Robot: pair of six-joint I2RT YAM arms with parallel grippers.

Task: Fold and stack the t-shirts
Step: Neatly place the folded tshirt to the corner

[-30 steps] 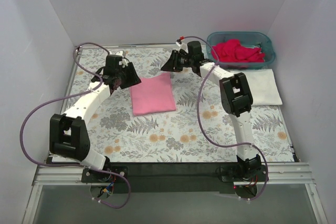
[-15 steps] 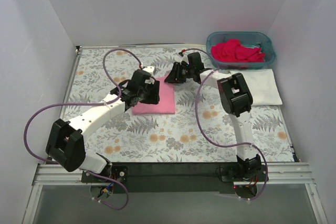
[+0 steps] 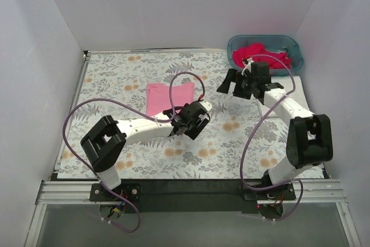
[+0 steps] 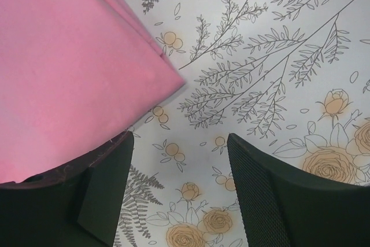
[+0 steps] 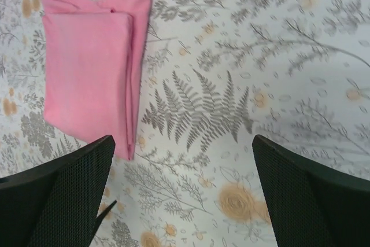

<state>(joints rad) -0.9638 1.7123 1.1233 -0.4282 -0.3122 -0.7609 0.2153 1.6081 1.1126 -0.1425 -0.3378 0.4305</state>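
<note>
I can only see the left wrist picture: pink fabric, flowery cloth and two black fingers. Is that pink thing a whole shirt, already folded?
Observer: From above, yes. The light pink cotton t-shirt lies folded into a flat rectangle on the grey-and-orange floral cloth.
Visitor: Are there more shirts anywhere?
Observer: Yes, several deep pink-red cotton t-shirts sit heaped and unfolded in the teal plastic basket at the far right corner.
</note>
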